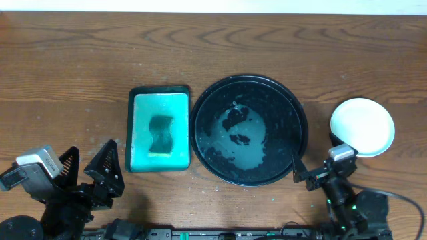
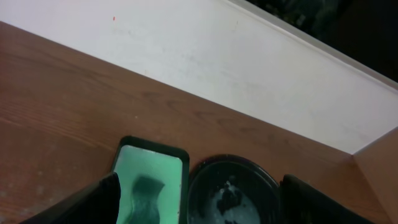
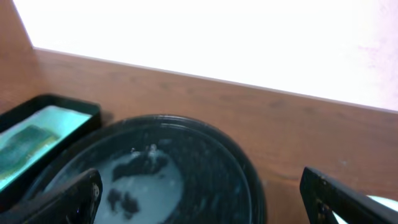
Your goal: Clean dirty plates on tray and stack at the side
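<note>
- Brown wooden table [image 1: 67, 60] is spreading under everything, and a white wall [image 2: 205, 62] is running along its far edge, beyond the tray.
- The tray [image 1: 287, 110] is sitting in the middle of the table, black and glossy, and it is holding a pale wet puddle [image 1: 257, 127] with dark patches in it.
- A white plate [image 1: 362, 127] is lying on the wood just right of the tray, apart from its rim. I cannot tell whether more plates are lying beneath it.
- A green tub [image 1: 159, 91] is standing just left of the tray, almost touching its rim, and a sponge [image 1: 160, 133] is lying inside it.
- My left gripper [image 1: 89, 161] is hanging to the near left of the tray, on my side of the tub, with its fingers spread wide and gripping nothing.
- My right gripper [image 3: 199, 180] is hovering at the tray's near-right edge, on my side of the plate, with its fingers spread wide too and holding nothing.
</note>
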### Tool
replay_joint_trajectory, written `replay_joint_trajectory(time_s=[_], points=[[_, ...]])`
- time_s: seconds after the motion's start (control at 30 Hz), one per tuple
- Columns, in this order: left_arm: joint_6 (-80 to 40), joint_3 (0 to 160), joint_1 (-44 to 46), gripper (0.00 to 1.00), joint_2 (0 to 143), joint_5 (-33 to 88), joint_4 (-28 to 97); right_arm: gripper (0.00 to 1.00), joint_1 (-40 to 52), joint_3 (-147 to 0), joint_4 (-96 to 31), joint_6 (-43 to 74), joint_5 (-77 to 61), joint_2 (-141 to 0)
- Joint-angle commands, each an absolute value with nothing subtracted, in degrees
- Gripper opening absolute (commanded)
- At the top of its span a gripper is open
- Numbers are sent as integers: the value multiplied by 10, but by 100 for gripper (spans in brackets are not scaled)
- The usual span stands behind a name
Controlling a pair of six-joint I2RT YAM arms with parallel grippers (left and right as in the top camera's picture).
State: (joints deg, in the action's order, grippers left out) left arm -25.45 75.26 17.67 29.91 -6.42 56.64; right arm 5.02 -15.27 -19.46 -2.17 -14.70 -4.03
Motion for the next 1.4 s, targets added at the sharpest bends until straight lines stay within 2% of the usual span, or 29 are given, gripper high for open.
replay_joint_trajectory(time_s=[0.0,0.13,1.27,1.37], points=[[-253,756,174,82,297,-71,566,99,55,-81,-137,-28,-136,-5],[-253,756,174,82,297,-71,566,99,57,0,-28,-18,-136,-3],[-236,756,174,82,297,-92,567,99,57,-3,-30,-18,-136,-3],[-236,747,149,82,297,-93,568,99,57,-3,-30,-18,-136,-3]])
